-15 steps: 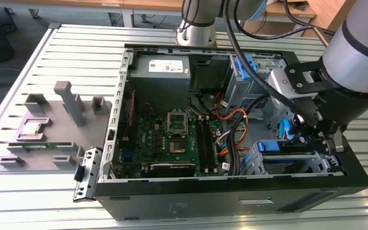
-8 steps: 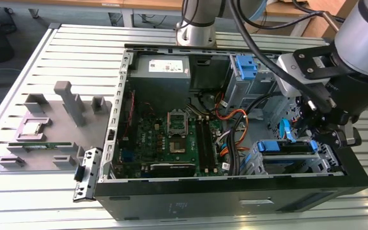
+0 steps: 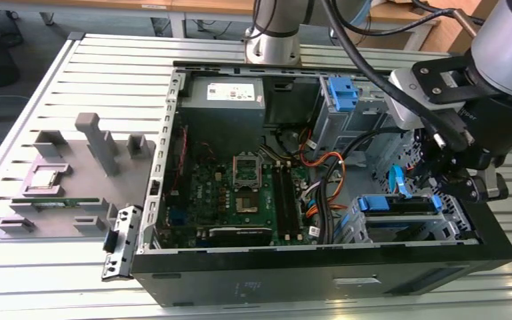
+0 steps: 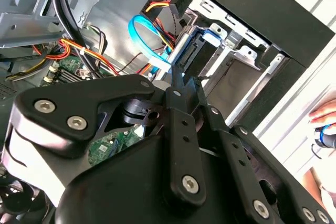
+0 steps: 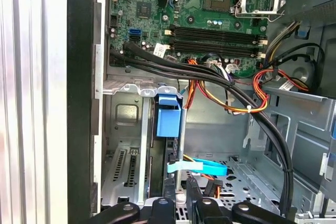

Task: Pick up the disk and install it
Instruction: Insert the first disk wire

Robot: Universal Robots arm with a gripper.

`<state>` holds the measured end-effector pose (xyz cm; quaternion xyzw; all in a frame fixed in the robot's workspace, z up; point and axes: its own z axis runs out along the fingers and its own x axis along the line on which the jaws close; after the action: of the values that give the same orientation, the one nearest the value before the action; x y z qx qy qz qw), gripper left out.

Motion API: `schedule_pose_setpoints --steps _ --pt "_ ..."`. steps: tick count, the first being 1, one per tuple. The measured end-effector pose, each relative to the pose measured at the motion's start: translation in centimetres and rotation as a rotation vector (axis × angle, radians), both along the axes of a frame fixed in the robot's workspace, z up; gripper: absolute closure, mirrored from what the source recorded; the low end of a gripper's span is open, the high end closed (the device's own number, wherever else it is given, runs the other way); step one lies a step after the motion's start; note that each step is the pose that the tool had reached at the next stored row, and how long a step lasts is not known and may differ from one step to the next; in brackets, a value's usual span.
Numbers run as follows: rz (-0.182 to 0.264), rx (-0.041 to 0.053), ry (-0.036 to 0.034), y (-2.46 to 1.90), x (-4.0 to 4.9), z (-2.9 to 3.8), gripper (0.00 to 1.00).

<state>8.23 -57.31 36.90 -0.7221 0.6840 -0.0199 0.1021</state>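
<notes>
On the exterior view's left the desk (image 3: 25, 280) carries a grey fixture block (image 3: 87, 150) with a small square chip (image 3: 45, 179) and a memory stick (image 3: 56, 203) set in it, well apart from the work. Next comes the open computer case (image 3: 327, 280) with its motherboard (image 3: 238, 193), and toward the exterior view's right a bundle of orange and black cables (image 3: 323, 167) runs beside the drive cage (image 3: 399, 223). There the disk (image 3: 401, 204) sits with its blue carrier at the mouth of the cage; in the first wrist view it shows edge-on (image 5: 169, 124), standing in the bay slot between the metal cage walls. The hand (image 3: 447, 175) hangs just over it, and in the second wrist view its fingers (image 4: 181, 85) are part open by the blue cable at the disk's near end (image 4: 191, 51), so it looks not to be clamped on the disk, though the fingertips are partly hidden by the linkage. The main risk from here, as I judge it, is the disk going in skewed: a slight tilt would jam the carrier rails against the cage walls. The loose blue data cable (image 5: 202, 167) looping just beside the slot could also be pinched or dragged in, and the black cable bundle (image 5: 210, 77) crossing above the bay crowds the wrist. A person's hand (image 4: 325, 124) waits outside the case, away from the arm.
</notes>
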Motion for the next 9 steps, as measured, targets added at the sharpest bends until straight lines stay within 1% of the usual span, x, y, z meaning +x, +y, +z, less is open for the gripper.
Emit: schedule_pose_setpoints --steps 2,3,7,8,9 --pt "0.0 -0.0002 0.001 0.0 0.0 0.02 0.76" --pt "0.0 -0.0003 0.0107 0.0 0.02 0.02 0.76" --pt "0.0 -0.0003 0.0819 0.0 0.15 -0.04 0.76" --pt "0.0 -0.0002 0.1017 0.0 0.18 -0.06 0.76" --pt "0.0 -0.0003 0.1195 0.0 0.21 -0.07 0.76"
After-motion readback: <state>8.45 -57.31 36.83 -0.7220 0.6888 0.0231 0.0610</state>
